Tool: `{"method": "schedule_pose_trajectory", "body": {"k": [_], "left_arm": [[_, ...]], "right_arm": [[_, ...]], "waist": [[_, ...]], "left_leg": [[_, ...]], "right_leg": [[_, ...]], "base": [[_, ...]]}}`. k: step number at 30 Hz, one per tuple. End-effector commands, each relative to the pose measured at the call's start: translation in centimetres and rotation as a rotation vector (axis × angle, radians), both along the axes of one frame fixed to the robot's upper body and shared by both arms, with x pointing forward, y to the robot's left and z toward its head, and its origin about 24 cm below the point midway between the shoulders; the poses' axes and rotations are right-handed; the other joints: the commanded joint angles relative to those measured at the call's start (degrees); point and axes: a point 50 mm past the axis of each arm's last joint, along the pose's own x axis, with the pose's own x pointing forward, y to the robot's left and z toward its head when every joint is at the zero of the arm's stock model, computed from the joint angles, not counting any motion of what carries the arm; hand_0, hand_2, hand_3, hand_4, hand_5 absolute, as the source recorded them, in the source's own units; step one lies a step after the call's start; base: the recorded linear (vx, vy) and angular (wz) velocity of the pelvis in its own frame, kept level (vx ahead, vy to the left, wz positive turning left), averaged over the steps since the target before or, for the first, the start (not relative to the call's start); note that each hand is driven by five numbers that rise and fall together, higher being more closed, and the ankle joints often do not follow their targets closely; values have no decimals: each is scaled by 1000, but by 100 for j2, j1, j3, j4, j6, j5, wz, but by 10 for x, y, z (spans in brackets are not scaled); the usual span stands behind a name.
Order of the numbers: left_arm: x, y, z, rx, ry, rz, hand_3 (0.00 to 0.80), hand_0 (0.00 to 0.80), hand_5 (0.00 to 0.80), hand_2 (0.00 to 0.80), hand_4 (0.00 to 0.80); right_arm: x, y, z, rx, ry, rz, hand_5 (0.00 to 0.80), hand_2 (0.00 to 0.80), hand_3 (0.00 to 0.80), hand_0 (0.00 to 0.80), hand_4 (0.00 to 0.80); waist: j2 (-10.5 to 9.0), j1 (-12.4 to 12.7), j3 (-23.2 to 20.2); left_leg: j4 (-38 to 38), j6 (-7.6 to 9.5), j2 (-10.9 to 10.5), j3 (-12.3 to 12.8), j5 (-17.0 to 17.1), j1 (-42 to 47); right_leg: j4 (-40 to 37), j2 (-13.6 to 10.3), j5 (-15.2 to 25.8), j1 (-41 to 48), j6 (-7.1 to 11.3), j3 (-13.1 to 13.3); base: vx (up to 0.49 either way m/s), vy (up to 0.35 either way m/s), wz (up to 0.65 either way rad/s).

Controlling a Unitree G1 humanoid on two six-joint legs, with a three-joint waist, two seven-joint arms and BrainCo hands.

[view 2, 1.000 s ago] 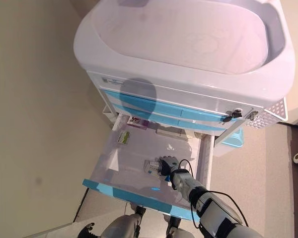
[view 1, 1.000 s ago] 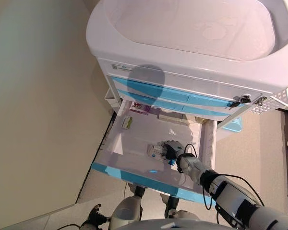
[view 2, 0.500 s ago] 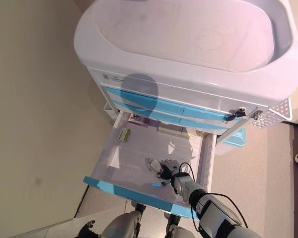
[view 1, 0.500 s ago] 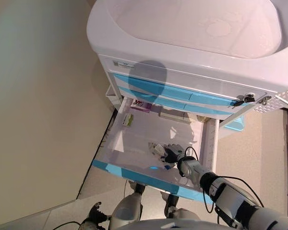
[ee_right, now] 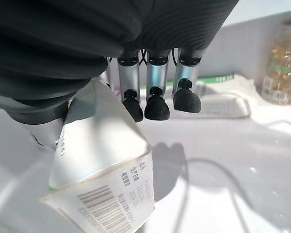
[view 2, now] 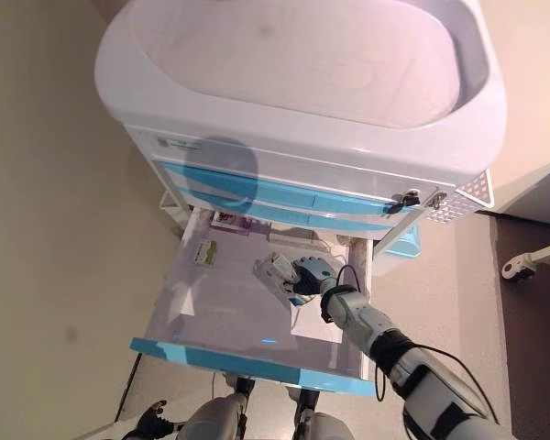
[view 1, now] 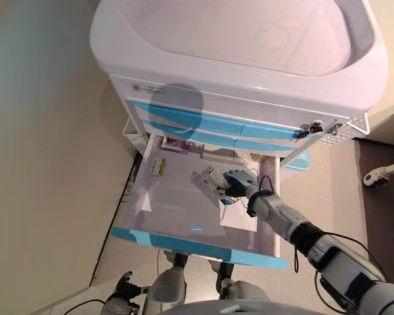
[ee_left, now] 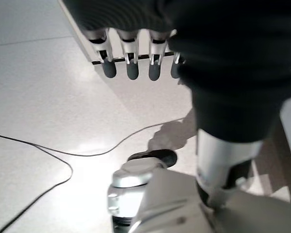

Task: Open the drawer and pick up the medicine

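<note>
The cart's lower drawer [view 1: 196, 242] with a blue front stands pulled out. Inside it my right hand [view 1: 239, 184] is shut on a white medicine box [view 1: 210, 178] with a barcode label [ee_right: 103, 204], held clear of the drawer floor near the back. In the right wrist view the box [ee_right: 99, 150] sits between the thumb and the curled fingers [ee_right: 155, 104]. My left hand [ee_left: 131, 58] hangs over the floor beside the cart with its fingers straight and nothing in them.
Also in the drawer are a small green box [view 1: 157, 166], a purple box [view 1: 175, 144], a flat white pack [view 1: 218, 157] and a bottle of yellow capsules [ee_right: 286, 63]. Above are shut blue drawers [view 1: 203, 125], keys [view 1: 313, 128] and the cart's white top [view 1: 249, 39].
The whole view has shifted with the camera. My right hand has risen from the drawer floor with the medicine box and moved towards the back of the drawer.
</note>
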Motion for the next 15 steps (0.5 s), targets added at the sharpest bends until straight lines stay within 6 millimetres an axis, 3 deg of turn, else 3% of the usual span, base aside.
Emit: {"method": "schedule_pose_trajectory", "body": {"k": [1, 3, 4, 5, 6, 7, 9, 10, 11, 15], "left_arm": [[-18, 9, -3, -2, 79, -3, 0, 0, 0, 0, 0], [-19, 10, -2, -10, 83, -7, 0, 0, 0, 0, 0], [-24, 13, -2, -25, 98, -8, 0, 0, 0, 0, 0], [-23, 13, -2, -26, 98, -9, 0, 0, 0, 0, 0], [-26, 14, -2, -42, 100, -10, 0, 0, 0, 0, 0], [-26, 14, -2, -42, 100, -10, 0, 0, 0, 0, 0], [-28, 17, -1, -51, 102, -9, 0, 0, 0, 0, 0], [-31, 19, -1, -59, 108, -3, 0, 0, 0, 0, 0], [-31, 19, -1, -60, 108, -4, 0, 0, 0, 0, 0], [-40, 19, -2, -70, 128, 6, 0, 0, 0, 0, 0]], "right_arm": [[2, 13, 50, 249, 40, 148, 800, 800, 800, 800, 800], [1, 8, 62, 317, 82, 167, 800, 800, 800, 800, 800], [-1, 3, 85, 371, 116, 245, 800, 800, 800, 800, 800], [-1, 3, 85, 371, 117, 245, 800, 800, 800, 800, 800], [-4, -6, 112, 406, 144, 310, 800, 800, 800, 800, 800], [-4, -6, 112, 406, 144, 310, 800, 800, 800, 800, 800], [-9, -14, 141, 400, 155, 377, 800, 800, 800, 800, 800], [-16, -22, 166, 397, 155, 421, 800, 800, 800, 800, 800], [-16, -22, 166, 397, 155, 420, 800, 800, 800, 800, 800], [-23, -43, 204, 435, 83, 413, 800, 800, 800, 800, 800]], "waist": [[-161, -27, -369], [-188, -23, -412], [-253, -36, -490], [-247, -33, -487], [-305, -35, -567], [-304, -34, -565], [-370, -53, -654], [-416, -59, -738], [-409, -58, -733], [-485, -95, -888]], "left_leg": [[-117, 73, -125, 246, 18, -107], [-119, 65, -115, 268, 11, -80], [-119, 51, -100, 315, -3, -32], [-119, 50, -99, 316, -5, -29], [-119, 37, -86, 342, -18, 16], [-119, 37, -85, 343, -18, 17], [-119, 14, -68, 369, -28, 65], [-119, -9, -51, 400, -40, 109], [-119, -9, -50, 400, -42, 113], [-119, -33, -37, 411, -66, 167]], "right_leg": [[442, 4, 262, -387, 258, 179], [417, 12, 268, -356, 258, 189], [389, 26, 272, -309, 262, 209], [387, 27, 273, -306, 262, 210], [360, 42, 274, -259, 267, 231], [359, 43, 274, -258, 267, 232], [336, 52, 276, -201, 270, 250], [315, 57, 279, -153, 280, 236], [314, 58, 279, -149, 280, 236], [278, 65, 278, -75, 298, 223]], "base": [[25, -21, -23], [33, -13, -20], [39, -8, -20], [50, -13, -10], [0, 0, 0], [42, -8, 0], [48, -5, -4], [39, -6, -6], [42, -10, -4], [30, -5, -2]]}}
